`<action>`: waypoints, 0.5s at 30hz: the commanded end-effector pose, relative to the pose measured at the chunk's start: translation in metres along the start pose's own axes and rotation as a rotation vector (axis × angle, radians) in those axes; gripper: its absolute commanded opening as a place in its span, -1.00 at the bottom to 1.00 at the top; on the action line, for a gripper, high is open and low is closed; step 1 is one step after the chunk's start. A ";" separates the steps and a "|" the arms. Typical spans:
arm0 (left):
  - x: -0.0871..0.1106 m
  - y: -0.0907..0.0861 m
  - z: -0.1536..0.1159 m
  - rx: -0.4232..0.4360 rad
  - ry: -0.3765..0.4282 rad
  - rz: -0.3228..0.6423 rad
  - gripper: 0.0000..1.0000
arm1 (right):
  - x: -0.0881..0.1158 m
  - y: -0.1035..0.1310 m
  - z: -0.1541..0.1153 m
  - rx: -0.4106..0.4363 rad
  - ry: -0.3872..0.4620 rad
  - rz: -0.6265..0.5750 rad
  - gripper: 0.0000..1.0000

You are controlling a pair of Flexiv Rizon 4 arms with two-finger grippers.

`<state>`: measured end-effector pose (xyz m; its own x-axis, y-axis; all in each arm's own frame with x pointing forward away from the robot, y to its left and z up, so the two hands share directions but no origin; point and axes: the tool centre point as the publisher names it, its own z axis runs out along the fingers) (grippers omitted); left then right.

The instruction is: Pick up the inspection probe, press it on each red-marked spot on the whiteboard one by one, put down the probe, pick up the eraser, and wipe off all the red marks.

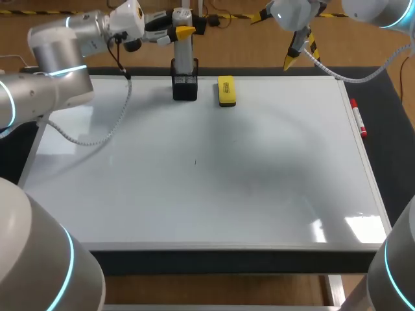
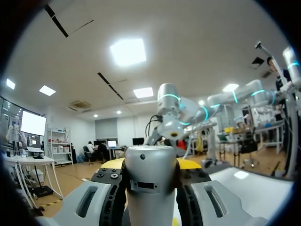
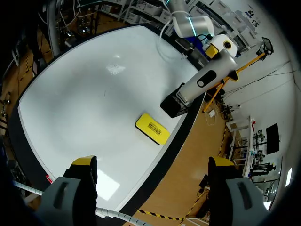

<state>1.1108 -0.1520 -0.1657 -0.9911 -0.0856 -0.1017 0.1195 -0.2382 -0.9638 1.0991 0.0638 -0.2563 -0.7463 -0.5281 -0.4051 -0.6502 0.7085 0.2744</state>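
The inspection probe, a grey-white cylinder, stands upright with its lower end in a black mesh holder at the whiteboard's far edge. My left gripper is shut on the probe's upper part; in the left wrist view the probe fills the gap between the fingers. The yellow eraser lies flat just right of the holder. My right gripper hangs open above the far right edge, empty; from its wrist view the gripper looks down on the eraser, holder and probe. No red marks show on the whiteboard.
A red marker lies along the board's right edge. A tiny dark speck sits near the board's middle. A cable from my left arm drapes over the board's far left part.
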 end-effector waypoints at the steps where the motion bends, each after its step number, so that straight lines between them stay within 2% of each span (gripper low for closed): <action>1: -0.002 0.004 -0.002 0.008 -0.015 0.002 -1.00 | 0.000 0.000 -0.001 0.003 0.004 -0.001 1.00; 15: -0.010 0.028 -0.008 0.010 -0.049 -0.014 -1.00 | 0.000 0.000 -0.001 0.003 0.004 -0.001 1.00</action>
<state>1.1205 -0.1489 -0.1905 -0.9882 -0.1335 -0.0745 0.1055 -0.2422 -0.9645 1.0992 0.0638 -0.2563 -0.7462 -0.5282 -0.4051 -0.6503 0.7084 0.2743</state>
